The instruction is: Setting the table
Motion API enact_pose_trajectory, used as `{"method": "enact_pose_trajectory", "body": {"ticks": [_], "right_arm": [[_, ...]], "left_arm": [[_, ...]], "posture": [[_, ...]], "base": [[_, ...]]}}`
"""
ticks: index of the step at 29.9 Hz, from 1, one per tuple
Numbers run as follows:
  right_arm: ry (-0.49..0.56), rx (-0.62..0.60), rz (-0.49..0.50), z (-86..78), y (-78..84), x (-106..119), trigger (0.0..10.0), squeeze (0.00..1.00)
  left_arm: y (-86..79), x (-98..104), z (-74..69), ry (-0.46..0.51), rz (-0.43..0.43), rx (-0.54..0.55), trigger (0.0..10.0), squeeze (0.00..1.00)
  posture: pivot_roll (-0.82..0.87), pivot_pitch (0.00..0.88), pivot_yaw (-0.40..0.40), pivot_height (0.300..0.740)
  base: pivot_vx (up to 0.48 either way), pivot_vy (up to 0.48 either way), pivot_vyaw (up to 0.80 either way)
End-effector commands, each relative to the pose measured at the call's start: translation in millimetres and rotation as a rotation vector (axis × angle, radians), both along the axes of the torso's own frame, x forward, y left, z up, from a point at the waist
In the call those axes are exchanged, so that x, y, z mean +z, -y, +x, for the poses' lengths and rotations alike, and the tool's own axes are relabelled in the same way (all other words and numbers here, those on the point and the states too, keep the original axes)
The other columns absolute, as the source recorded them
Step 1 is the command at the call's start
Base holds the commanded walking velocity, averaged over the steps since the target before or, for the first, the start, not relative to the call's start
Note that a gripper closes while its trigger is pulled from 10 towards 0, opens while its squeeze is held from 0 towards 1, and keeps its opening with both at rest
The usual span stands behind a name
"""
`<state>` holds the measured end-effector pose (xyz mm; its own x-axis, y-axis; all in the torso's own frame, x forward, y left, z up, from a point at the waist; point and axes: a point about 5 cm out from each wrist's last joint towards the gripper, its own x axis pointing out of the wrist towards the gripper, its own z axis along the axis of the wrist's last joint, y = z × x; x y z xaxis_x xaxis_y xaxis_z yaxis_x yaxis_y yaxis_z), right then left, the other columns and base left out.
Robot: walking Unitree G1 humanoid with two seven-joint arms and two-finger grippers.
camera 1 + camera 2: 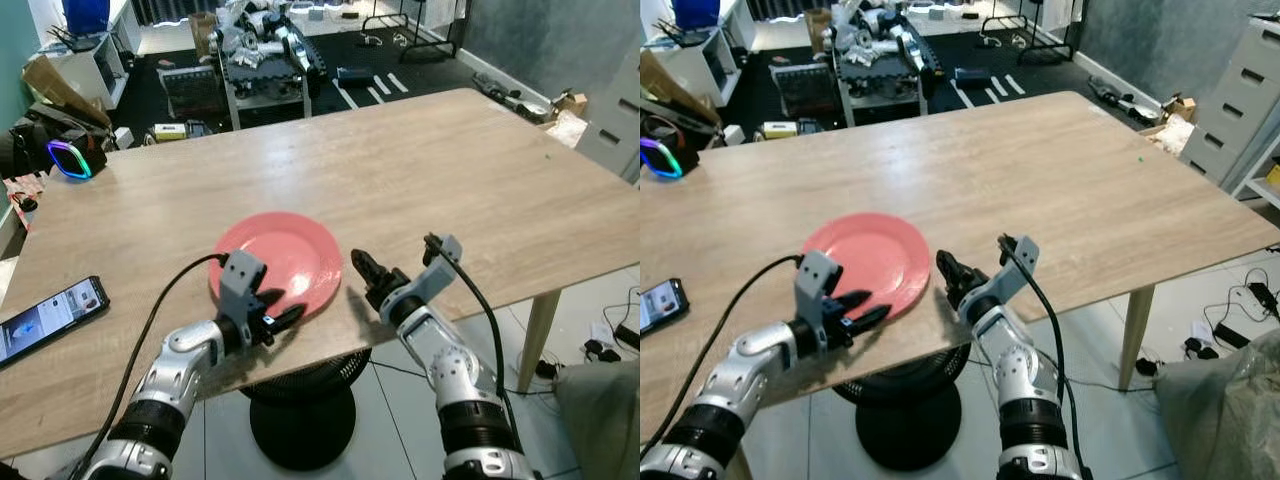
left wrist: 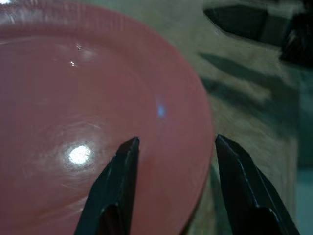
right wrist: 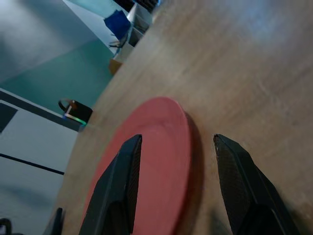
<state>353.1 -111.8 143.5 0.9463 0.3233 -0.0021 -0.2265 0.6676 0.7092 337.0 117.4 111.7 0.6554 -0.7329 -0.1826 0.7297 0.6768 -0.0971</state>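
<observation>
The red plate (image 1: 280, 262) looks light, stiff, glossy — likely slippery; both the left gripper (image 1: 281, 320) and right gripper (image 1: 363, 270), fingers parted, flank its near rim, the sensible hold.

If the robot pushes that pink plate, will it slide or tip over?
The pink plate looks flat and shallow, so it probably slides rather than tips. Its shiny highlights suggest a slick surface that the open left claw might slip on. It lies near the table edge, so a push that way could drop it.
</observation>
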Motion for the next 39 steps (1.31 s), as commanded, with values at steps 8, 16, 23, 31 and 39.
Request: {"method": "enact_pose_trajectory", "body": {"ticks": [8,16,23,31,39], "right_arm": [[0.016,-0.010,-0.004,2.6,2.8,6,10.0,0.00],[0.033,-0.019,-0.010,4.3,5.6,12,10.0,0.00],[0.034,-0.019,-0.012,5.2,5.4,13,10.0,0.00],[0.038,-0.016,-0.017,5.7,3.9,14,10.0,0.00],[0.055,-0.016,-0.011,4.7,2.4,18,10.0,0.00]], "left_arm": [[6.1,-8,-10.1,-0.124,0.030,-0.121,10.0,0.00],[34.4,-5,-23.0,-0.179,-0.034,-0.241,10.0,0.00],[45.5,-6,-31.2,-0.197,-0.040,-0.289,10.0,0.00],[44.4,22,-35.2,-0.076,-0.068,-0.293,10.0,0.00],[-12.3,67,-10.4,0.264,0.042,0.074,10.0,0.00]], "posture": [[-0.09,0.035,0.104,0.740],[-0.09,0.035,0.102,0.740],[-0.09,0.037,0.101,0.740],[-0.08,0.040,0.099,0.740],[-0.06,0.047,0.102,0.740]], "base": [[0.000,0.000,0.00],[0.000,0.000,0.00],[0.000,0.000,0.00],[0.000,0.000,0.00],[0.000,0.000,0.00]]}}
